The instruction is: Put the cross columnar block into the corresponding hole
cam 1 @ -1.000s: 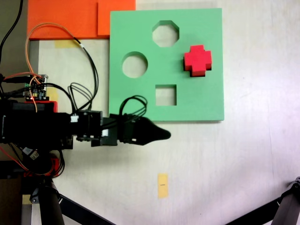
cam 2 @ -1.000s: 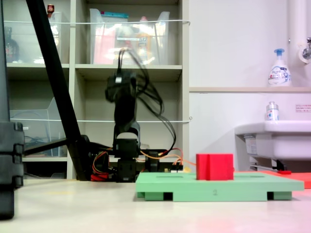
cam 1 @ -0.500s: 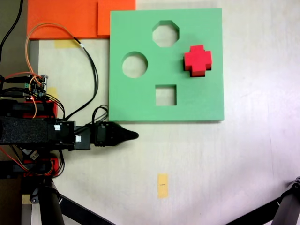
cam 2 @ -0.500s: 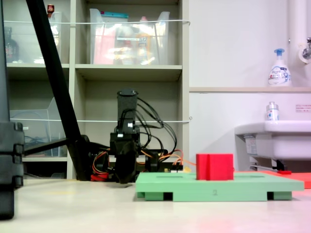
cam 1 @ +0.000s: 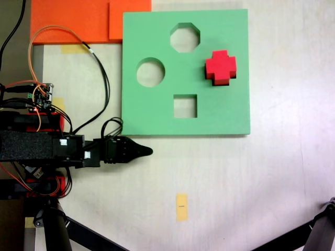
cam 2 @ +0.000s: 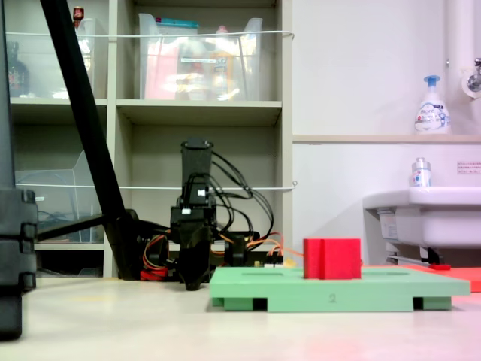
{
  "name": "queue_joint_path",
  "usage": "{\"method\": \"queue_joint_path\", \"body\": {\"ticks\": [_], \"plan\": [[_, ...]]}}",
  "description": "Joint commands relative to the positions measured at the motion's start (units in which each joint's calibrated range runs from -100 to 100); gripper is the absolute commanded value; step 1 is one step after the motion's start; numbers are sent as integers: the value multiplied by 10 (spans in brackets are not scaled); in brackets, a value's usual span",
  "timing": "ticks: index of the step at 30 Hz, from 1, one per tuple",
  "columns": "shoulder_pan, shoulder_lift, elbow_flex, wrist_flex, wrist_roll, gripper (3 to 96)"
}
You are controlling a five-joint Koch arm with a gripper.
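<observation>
A square green foam board (cam 1: pixel 157 112) fills the upper middle of the first exterior view. The red cross columnar block (cam 1: pixel 220 67) stands in the plus-shaped hole at the board's right side, rising above the surface in the second exterior view (cam 2: pixel 331 258). Round (cam 1: pixel 151 72), octagonal (cam 1: pixel 185 37) and square (cam 1: pixel 185 105) cutouts lie to its left. The black gripper (cam 1: pixel 142 151) lies low at left center, just below the board's lower left corner, its tips drawn together into one point, holding nothing. Orange foam sheets (cam 1: pixel 73 21) sit at upper left; a yellow tape strip (cam 1: pixel 181 207) lies lower center.
</observation>
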Motion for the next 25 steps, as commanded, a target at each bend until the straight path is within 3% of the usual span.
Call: {"method": "queue_joint_path", "body": {"ticks": [1, 25], "plan": [[-4, -4, -9, -67, 0, 493], [-23, -4, -9, -65, 0, 493]]}}
